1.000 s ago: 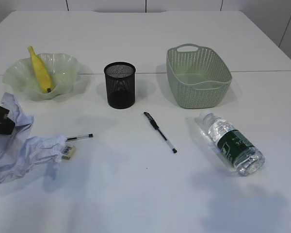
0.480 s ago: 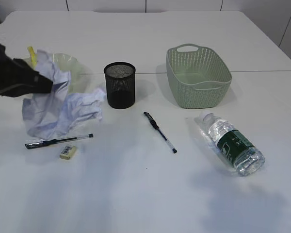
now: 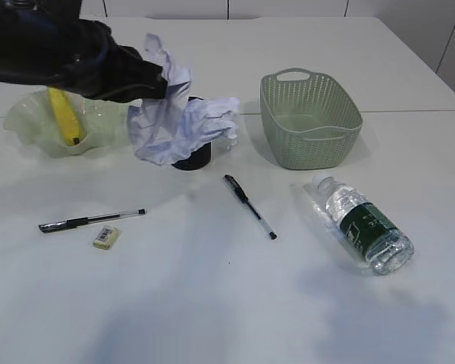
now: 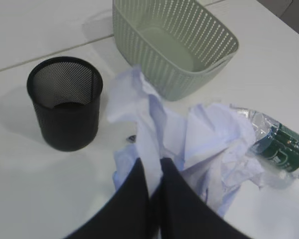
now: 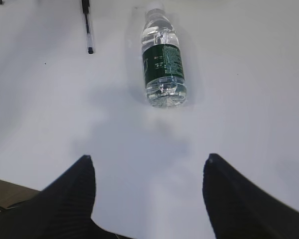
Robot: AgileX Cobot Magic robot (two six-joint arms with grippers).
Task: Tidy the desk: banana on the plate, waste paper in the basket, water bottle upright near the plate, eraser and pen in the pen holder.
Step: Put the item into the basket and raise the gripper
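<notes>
Exterior view: my left gripper (image 3: 161, 82) pinching waste paper (image 3: 178, 121), now lifted off table, carried right past plate (image 3: 30, 121), hanging over pen holder (image 4: 65, 102). Basket (image 3: 311, 117) next, drop not yet done. Right gripper (image 5: 148, 172) spread wide, empty, above table near lying water bottle (image 5: 163, 62). Banana (image 3: 63, 114) already in plate; pens, eraser (image 3: 106, 237) untouched.

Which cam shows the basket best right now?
Exterior view: the whole basket shows, rim, both handle slots and bare inside, unobstructed. Left wrist view has it cropped at the top, with waste paper over its near corner. Right wrist view misses it.
</notes>
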